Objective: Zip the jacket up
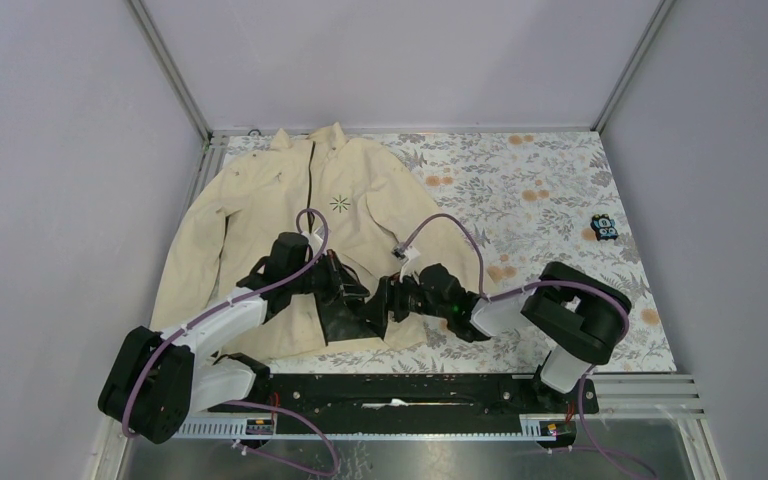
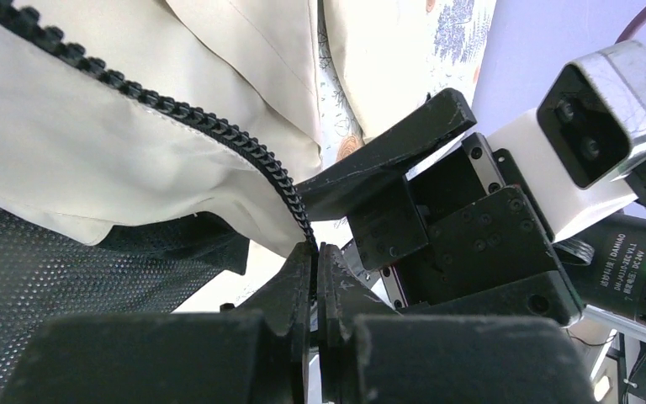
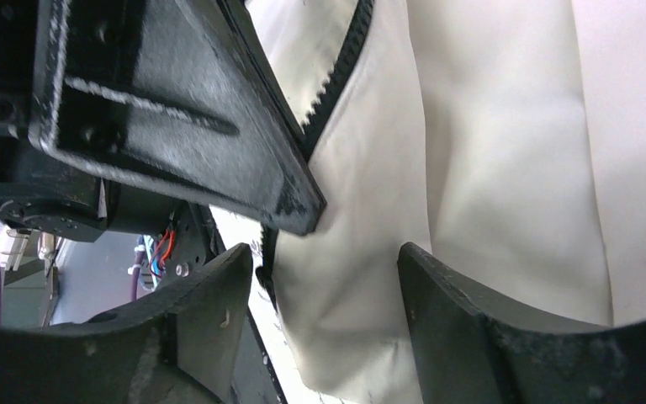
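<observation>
The jacket (image 1: 260,215) lies on the desk (image 1: 540,190), collar far, hem at the arms. Left claw (image 2: 315,257) pinches the zipper (image 2: 219,130) at its bottom end; right claw (image 3: 324,261), spread open, straddles the same front panel just beside it. The zipper runs away toward the collar.

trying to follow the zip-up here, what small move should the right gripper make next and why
Probably close the right gripper on the jacket. Its jaws stand open with cream fabric between them, while the left gripper is pinched shut on the zipper teeth edge right beside it, so a second hold looks needed.
</observation>
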Controlling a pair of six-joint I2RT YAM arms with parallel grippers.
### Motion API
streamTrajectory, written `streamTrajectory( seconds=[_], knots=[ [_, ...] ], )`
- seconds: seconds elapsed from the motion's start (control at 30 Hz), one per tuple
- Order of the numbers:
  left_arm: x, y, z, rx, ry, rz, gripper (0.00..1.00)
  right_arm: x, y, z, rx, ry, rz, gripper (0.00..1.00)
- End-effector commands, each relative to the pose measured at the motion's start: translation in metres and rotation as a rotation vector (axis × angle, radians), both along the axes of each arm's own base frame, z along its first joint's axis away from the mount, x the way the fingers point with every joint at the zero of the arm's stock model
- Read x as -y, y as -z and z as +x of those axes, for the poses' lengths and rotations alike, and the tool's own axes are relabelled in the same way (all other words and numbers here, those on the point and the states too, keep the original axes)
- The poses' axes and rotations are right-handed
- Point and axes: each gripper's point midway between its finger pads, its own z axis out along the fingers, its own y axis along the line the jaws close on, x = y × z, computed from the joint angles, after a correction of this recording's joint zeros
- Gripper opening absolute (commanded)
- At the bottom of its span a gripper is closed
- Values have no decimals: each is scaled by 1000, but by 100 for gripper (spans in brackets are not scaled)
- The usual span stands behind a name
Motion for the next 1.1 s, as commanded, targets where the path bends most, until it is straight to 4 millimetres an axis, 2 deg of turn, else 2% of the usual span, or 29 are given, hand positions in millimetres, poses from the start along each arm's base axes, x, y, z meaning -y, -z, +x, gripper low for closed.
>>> streamTrajectory(
  seconds=[0.0, 0.13, 0.23, 0.3, 0.37, 0.5, 0.53, 0.6, 0.73, 0.83, 0.9, 1.07],
  knots=[
    [3, -14, 11, 70, 2, -4, 0, 6, -21, 3, 55, 38, 60, 72],
    [0, -12, 13, 62, -8, 30, 0, 18, -21, 4, 77, 69, 42, 75],
    [-2, -11, 15, 57, -6, 56, 0, 30, -23, 3, 100, 99, 37, 82],
    [-2, -12, 14, 54, -5, 62, 0, 32, -28, 2, 116, 92, 42, 84],
    [-2, -14, 15, 57, -8, 58, 0, 27, -31, -1, 117, 62, 51, 79],
    [-1, -18, 16, 54, -15, 46, 0, 16, -31, -2, 87, 36, 78, 53],
    [0, -19, 16, 50, -16, 44, 0, 14, -31, -1, 83, 36, 81, 49],
    [0, -19, 15, 38, -20, 37, 0, 10, -34, -2, 86, 23, 94, 51],
    [0, -18, 14, 27, -25, 31, 0, 4, -33, -1, 84, 8, 97, 61],
    [1, -17, 12, 20, -23, 24, 0, -3, -34, -2, 66, -11, 119, 61],
    [2, -18, 12, 19, -20, 12, 0, -5, -31, -3, 52, -17, 127, 56],
    [2, -20, 11, 31, -13, 8, 0, -10, -31, -4, 42, -35, 143, 21]
  ],
)
